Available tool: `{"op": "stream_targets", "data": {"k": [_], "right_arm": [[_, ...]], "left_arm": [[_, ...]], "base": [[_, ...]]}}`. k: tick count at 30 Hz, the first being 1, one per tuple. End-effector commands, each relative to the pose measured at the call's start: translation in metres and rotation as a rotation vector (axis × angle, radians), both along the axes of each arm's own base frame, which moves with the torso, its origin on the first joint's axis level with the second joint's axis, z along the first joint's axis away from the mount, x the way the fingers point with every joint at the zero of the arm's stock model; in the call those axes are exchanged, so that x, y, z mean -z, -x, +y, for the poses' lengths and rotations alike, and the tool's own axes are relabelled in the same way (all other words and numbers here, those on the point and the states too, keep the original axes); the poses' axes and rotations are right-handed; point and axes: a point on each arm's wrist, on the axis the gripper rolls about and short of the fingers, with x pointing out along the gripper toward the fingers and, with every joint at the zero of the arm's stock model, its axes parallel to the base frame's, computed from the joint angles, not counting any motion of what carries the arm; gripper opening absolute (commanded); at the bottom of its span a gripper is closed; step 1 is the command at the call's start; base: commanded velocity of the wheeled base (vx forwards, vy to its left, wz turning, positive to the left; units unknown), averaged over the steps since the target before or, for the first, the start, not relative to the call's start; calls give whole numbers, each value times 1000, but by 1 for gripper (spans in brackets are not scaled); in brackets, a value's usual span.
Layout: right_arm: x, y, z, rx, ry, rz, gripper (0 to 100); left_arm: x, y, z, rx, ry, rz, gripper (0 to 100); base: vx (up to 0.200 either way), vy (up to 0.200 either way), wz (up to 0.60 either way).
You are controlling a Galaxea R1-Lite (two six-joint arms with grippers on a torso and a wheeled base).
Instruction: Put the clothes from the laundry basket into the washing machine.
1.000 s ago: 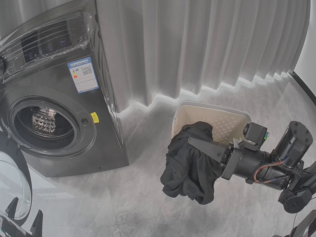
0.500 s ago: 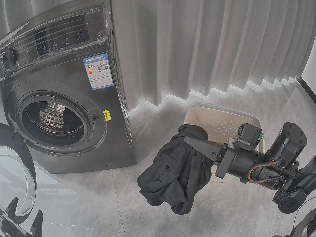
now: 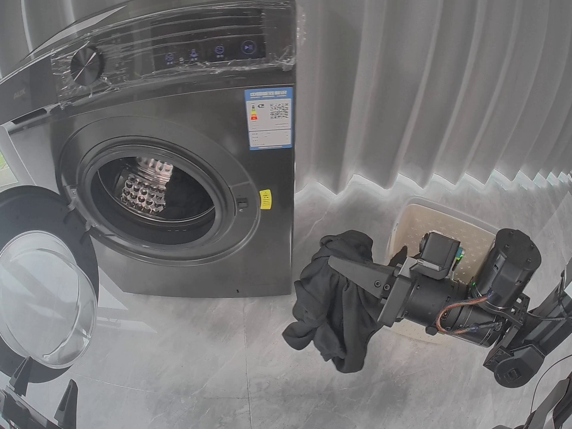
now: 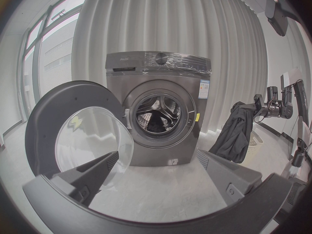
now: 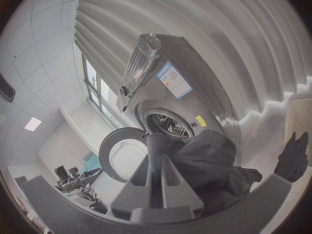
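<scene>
Garment (image 3: 333, 305), black, hangs from the right claw (image 3: 335, 262), whose fingers are pinched shut on its top fold, just beside the basket (image 3: 411, 224). Washing machine (image 3: 179, 120) lies toward the robot's left, door (image 3: 47, 293) swung wide (left arm nearer). Left claw (image 4: 157, 152) gapes, holding nothing.
</scene>
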Motion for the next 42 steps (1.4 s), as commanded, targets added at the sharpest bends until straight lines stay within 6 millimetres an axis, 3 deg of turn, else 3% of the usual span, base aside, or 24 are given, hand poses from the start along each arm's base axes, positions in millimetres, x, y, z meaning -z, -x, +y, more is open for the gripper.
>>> {"op": "stream_targets", "data": {"k": [1,5,32,37,42], "right_arm": [[2,0,2,12,1,3,0],[3,-1,3,21,0,2,0],[11,4,0,43,79,-45,0],[16,4,1,218,144,-66,0],[15,10,21,320,151,-54,0]], "left_arm": [[4,0,0,0,1,1,100],[4,0,0,0,1,1,100],[5,0,0,0,-13,0,100],[5,0,0,-2,-17,0,100],[5,0,0,0,-19,-1,100]], "base": [[0,0,0],[0,0,450],[0,0,0],[0,0,0],[0,0,0]]}}
